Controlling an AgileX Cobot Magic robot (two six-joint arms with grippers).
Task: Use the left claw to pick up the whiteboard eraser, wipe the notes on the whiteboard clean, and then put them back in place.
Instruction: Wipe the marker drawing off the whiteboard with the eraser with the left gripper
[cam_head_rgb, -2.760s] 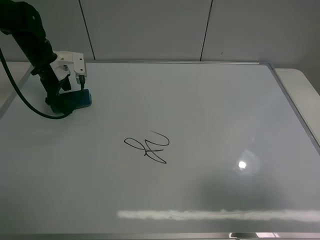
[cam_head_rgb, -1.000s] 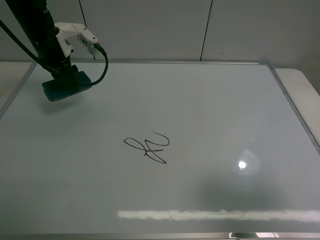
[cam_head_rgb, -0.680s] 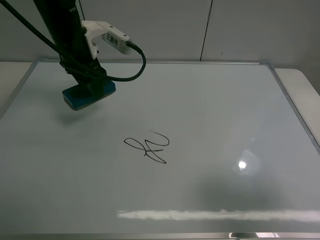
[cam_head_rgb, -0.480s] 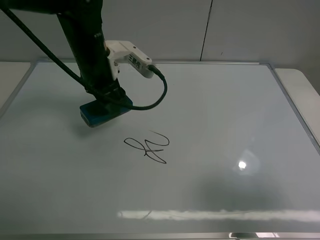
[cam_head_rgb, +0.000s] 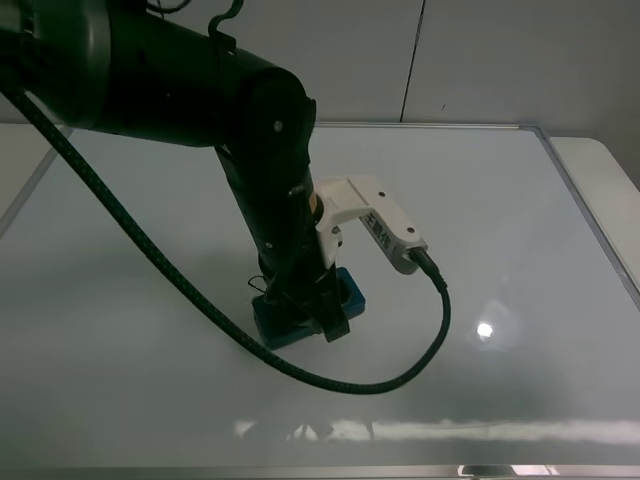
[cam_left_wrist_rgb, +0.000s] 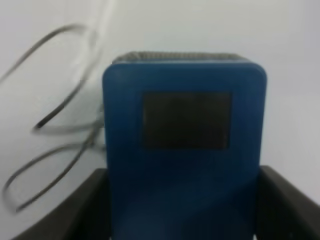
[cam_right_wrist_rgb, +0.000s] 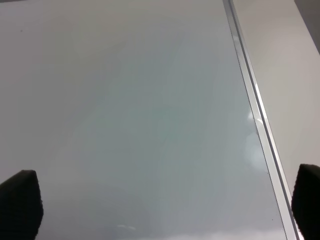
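My left claw (cam_head_rgb: 305, 318) is shut on the whiteboard eraser (cam_head_rgb: 283, 325), a blue block held low at the middle of the whiteboard (cam_head_rgb: 520, 220). I cannot tell whether its felt touches the board. In the left wrist view the eraser (cam_left_wrist_rgb: 185, 150) sits between the two dark fingers (cam_left_wrist_rgb: 82, 212), and the looping black notes (cam_left_wrist_rgb: 50, 120) lie right beside it. In the exterior view the arm and eraser hide the notes. My right gripper (cam_right_wrist_rgb: 164, 205) is open and empty over bare whiteboard (cam_right_wrist_rgb: 125, 100) near its silver frame (cam_right_wrist_rgb: 250, 90); it does not show in the exterior view.
A white box module (cam_head_rgb: 385, 225) with a black cable (cam_head_rgb: 430, 330) hangs off the left arm. A white table surface (cam_head_rgb: 600, 170) lies beyond the board's right frame. A glare strip (cam_head_rgb: 450, 430) runs along the board's front edge.
The left arm has lifted the eraser from the board's far left corner and carried it right and forward to the middle, onto the spot of the scribble, which it now covers.
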